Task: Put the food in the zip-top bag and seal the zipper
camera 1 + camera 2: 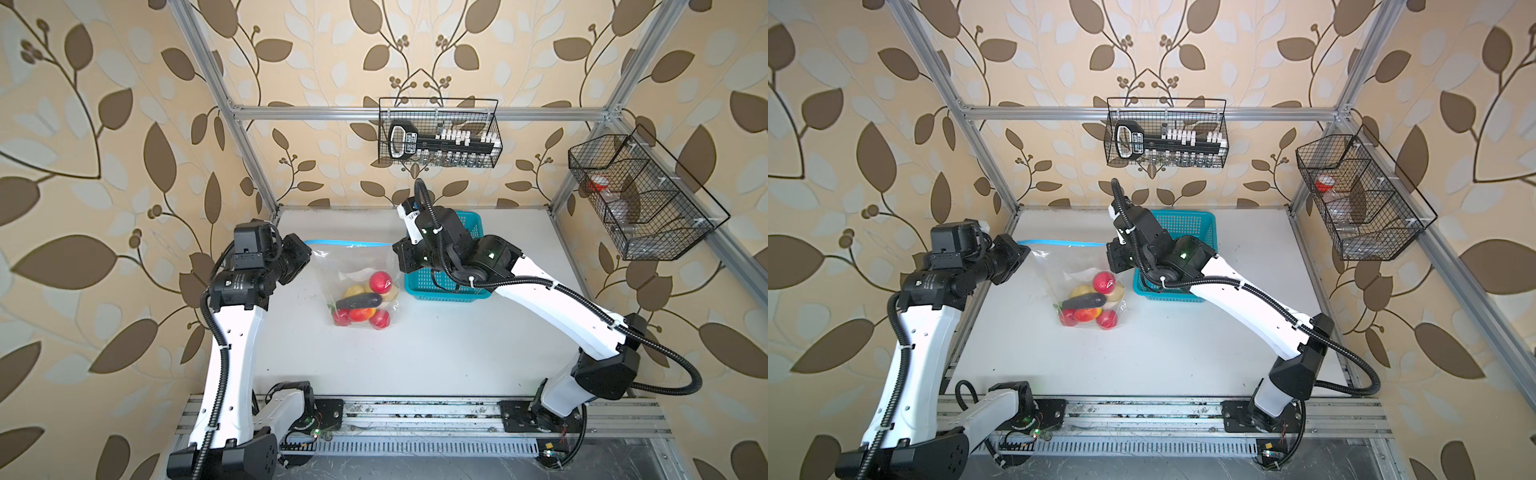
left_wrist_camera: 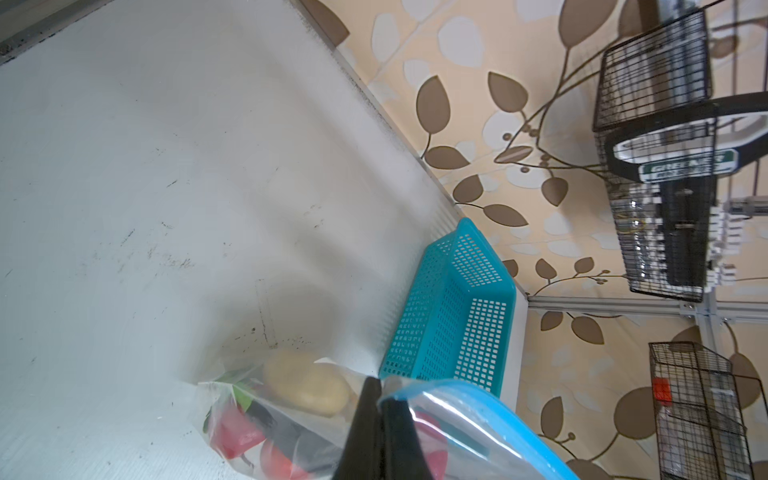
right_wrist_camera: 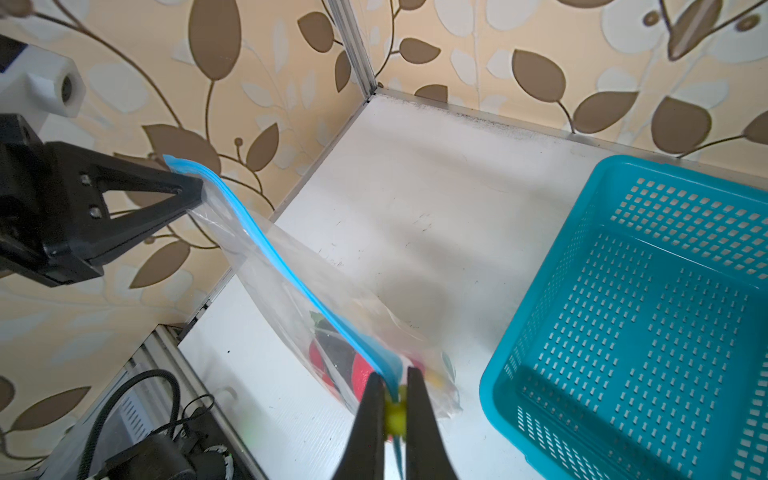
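We see the clear zip-top bag (image 1: 356, 266) beside the turquoise basket (image 1: 436, 291), its blue zipper (image 1: 349, 243) stretched taut and the food (image 1: 361, 305) heaped at its bottom. Our left gripper (image 3: 196, 192) pinches the zip-top bag's corner farthest from the basket. Our right gripper (image 3: 395, 384) clamps the yellowish slider tab (image 3: 395, 412) at the end nearest it.

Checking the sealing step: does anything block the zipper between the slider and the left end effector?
Nothing visible: the zipper runs bare from the slider in the right end effector to the left end effector; the food sits below.
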You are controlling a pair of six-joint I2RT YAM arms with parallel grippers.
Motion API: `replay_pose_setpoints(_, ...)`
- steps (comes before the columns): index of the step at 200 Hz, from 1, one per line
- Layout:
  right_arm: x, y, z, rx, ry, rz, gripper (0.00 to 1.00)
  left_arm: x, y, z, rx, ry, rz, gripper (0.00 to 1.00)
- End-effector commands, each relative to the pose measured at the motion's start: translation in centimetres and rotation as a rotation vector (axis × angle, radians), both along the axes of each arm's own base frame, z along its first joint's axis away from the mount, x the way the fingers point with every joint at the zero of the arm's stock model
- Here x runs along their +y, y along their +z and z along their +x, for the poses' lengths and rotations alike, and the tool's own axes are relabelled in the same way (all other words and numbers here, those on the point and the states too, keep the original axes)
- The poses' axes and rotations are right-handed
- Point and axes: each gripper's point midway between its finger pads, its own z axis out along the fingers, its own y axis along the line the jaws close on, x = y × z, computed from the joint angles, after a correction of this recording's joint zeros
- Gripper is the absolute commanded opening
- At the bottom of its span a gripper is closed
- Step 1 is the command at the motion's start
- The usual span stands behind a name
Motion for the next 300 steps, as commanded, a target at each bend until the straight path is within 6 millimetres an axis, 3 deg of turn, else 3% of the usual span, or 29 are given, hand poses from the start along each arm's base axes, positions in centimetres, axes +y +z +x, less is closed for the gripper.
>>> replay_pose_setpoints(1,-1.3,-1.9,3.4,0.013,-0.063,-0.045,0.0,3.3,-0.9,2.5,-0.042,0.139,0.085,0.0)
replay_pose_setpoints(77,-1.5,-8.2,13.3,0.072,-0.156,-0.009,0.0,5.5,-5.3,11.2,0.031,0.122,0.198,0.0)
replay_pose_setpoints(80,-1.4,-8.4,13.7,0.072,-0.158,-0.008,0.0,5.7,-6.4,11.9,0.05,0.124,0.2,0.0)
replay_pose_setpoints(134,-0.9,-11.2,19.6,0.072,-0.181,0.025,0.0,7.9,-11.1,18.6,0.094,0.142,0.293,0.0)
replay_pose_setpoints(155,-1.0,-13.4,21.7,0.089,-0.199,0.029,0.0,8.4,-13.3,20.7,0.13,0.136,0.307,0.0)
replay_pose_setpoints(181,-1.1,-16.0,23.8,0.108,-0.215,0.044,0.0,8.8,-16.2,22.6,0.162,0.128,0.31,0.0)
replay_pose_setpoints(232,-1.6,-19.2,25.9,0.152,-0.221,0.098,0.0,8.8,-19.4,24.6,0.195,0.073,0.337,0.0)
replay_pose_setpoints(266,-1.4,-19.2,26.4,0.16,-0.209,0.149,0.13,7.9,-20.3,25.8,0.204,0.022,0.293,0.14)
replay_pose_setpoints(300,-1.2,-17.9,26.6,0.144,-0.195,0.175,0.34,7.5,-20.3,26.6,0.198,0.015,0.262,0.6)
